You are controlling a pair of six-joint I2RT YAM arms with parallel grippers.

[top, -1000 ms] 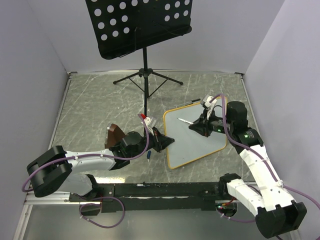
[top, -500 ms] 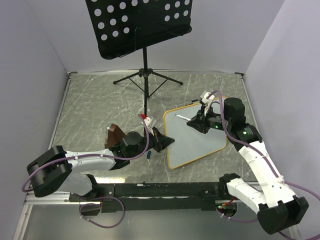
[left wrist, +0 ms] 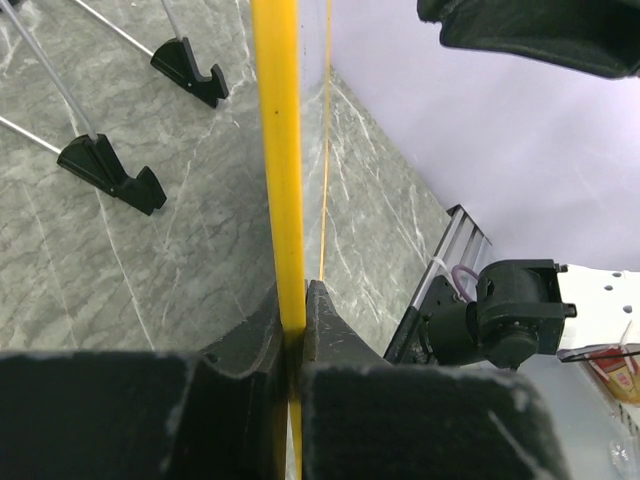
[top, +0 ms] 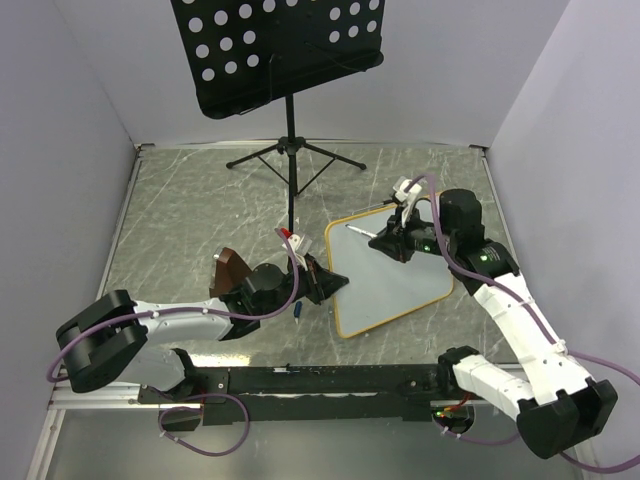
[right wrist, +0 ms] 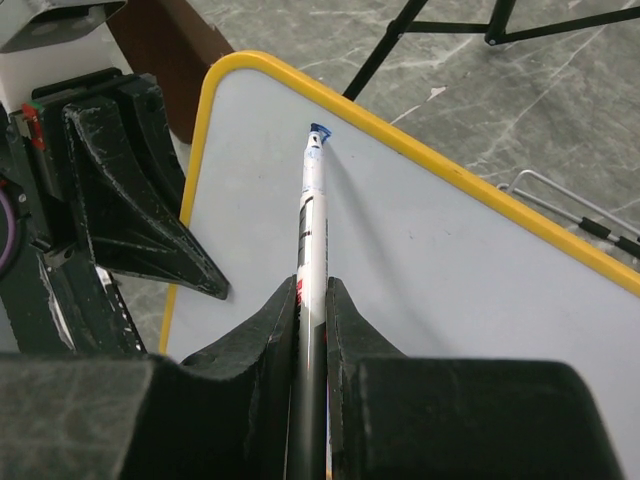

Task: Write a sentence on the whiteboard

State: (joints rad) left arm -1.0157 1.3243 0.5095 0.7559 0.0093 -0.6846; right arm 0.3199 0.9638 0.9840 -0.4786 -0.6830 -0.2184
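the whiteboard (top: 400, 285) was held up over the table (top: 190, 230), right of centre and nearer than the music stand (top: 290, 150). the left gripper (top: 332, 283) was closed tight on the board's left edge, with the yellow frame pinched between its jaws. the right gripper (right wrist: 312, 300) was clamped on a marker (right wrist: 313, 200). the marker's blue tip pointed at the board's far left corner, just inside the frame. whether the tip touched the white surface could not be told.
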